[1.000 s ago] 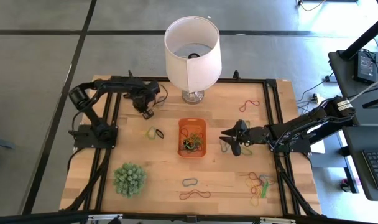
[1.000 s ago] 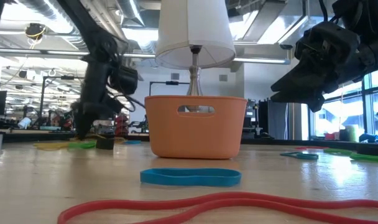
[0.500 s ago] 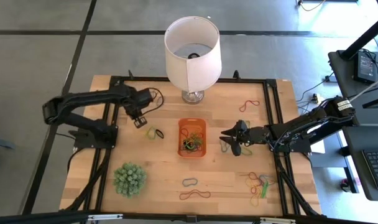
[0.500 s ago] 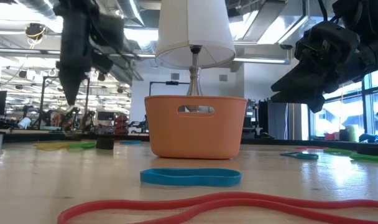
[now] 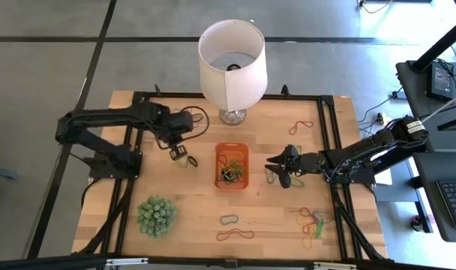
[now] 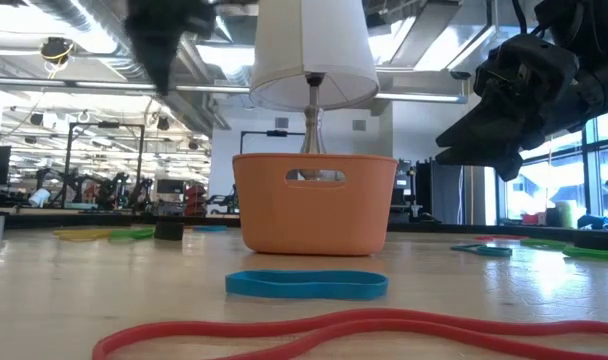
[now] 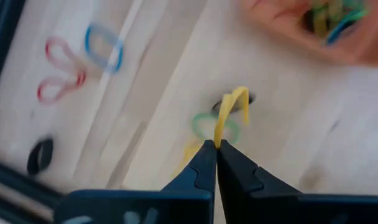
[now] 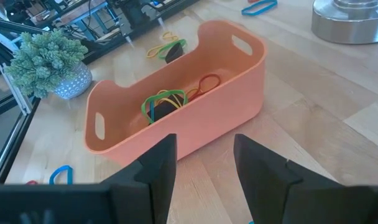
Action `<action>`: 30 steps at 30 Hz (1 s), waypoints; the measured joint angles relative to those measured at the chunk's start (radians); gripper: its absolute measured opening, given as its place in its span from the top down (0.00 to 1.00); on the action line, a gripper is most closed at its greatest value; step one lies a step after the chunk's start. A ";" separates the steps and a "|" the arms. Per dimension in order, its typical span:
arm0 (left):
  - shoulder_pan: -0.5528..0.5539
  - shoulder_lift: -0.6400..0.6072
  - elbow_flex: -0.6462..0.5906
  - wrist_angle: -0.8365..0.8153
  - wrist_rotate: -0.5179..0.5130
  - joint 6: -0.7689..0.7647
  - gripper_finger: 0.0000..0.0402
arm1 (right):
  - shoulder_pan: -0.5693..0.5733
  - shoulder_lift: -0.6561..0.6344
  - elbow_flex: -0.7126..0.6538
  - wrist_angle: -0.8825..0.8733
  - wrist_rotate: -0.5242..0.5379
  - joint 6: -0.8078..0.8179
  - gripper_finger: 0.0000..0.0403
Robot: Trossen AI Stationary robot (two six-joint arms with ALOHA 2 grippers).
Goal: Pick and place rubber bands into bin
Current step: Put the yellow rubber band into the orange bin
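My left gripper point(image 5: 175, 153) is shut on a yellow rubber band point(image 7: 226, 115), up over the wood just left of the orange bin point(image 5: 232, 166). In the low view it shows as a dark blur point(image 6: 166, 35) high up. Under it, green point(image 7: 212, 127) and black point(image 7: 248, 98) rubber bands lie on the table. The bin holds several rubber bands point(image 8: 167, 99). My right gripper point(image 5: 273, 166) waits open right of the bin point(image 8: 176, 106), its fingers point(image 8: 161, 165) aimed at it. My left gripper pinches the yellow rubber band at one end of its loop point(image 7: 216, 142) between its two fingertips. The fingers point steeply down from above. The band hangs below them as a slack narrow loop, lifted off the table.
A white lamp point(image 5: 232, 64) stands at the table's far edge and a spiky green plant point(image 5: 156, 216) near left. Loose bands lie about: a red one point(image 5: 299, 126) far right, blue point(image 5: 228, 220) and red point(image 5: 235, 235) at the near edge, a cluster point(image 5: 312, 220) near right.
My left gripper, still shut, has risen well off the table and swung from beside the lamp's base toward the near edge and the bin, with its wrist rolling. The yellow band hangs from it, above the bands lying left of the bin.
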 joint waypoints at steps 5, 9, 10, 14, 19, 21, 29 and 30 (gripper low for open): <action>-0.063 0.129 0.177 0.001 0.000 0.064 1.00 | 0.000 0.000 0.000 0.000 0.000 -0.002 0.59; -0.098 0.248 0.302 0.005 -0.014 0.131 1.00 | 0.000 0.000 0.000 0.000 0.000 -0.002 0.59; -0.103 0.277 0.328 0.008 -0.014 0.145 1.00 | 0.000 0.000 0.000 0.000 0.000 -0.002 0.59; -0.118 0.395 0.405 0.013 -0.015 0.173 1.00 | 0.000 0.000 0.000 0.000 0.000 -0.002 0.59; -0.121 0.519 0.450 0.048 0.038 0.203 1.00 | 0.000 0.000 0.000 0.000 0.000 -0.002 0.59; -0.121 0.557 0.451 0.078 0.053 0.233 1.00 | 0.000 0.000 0.000 0.000 0.000 -0.002 0.59; -0.121 0.697 0.452 0.169 0.069 0.271 1.00 | 0.000 0.000 0.000 0.000 0.000 -0.002 0.59; -0.121 0.713 0.452 0.188 0.069 0.271 1.00 | 0.000 0.000 0.000 0.000 0.000 -0.002 0.59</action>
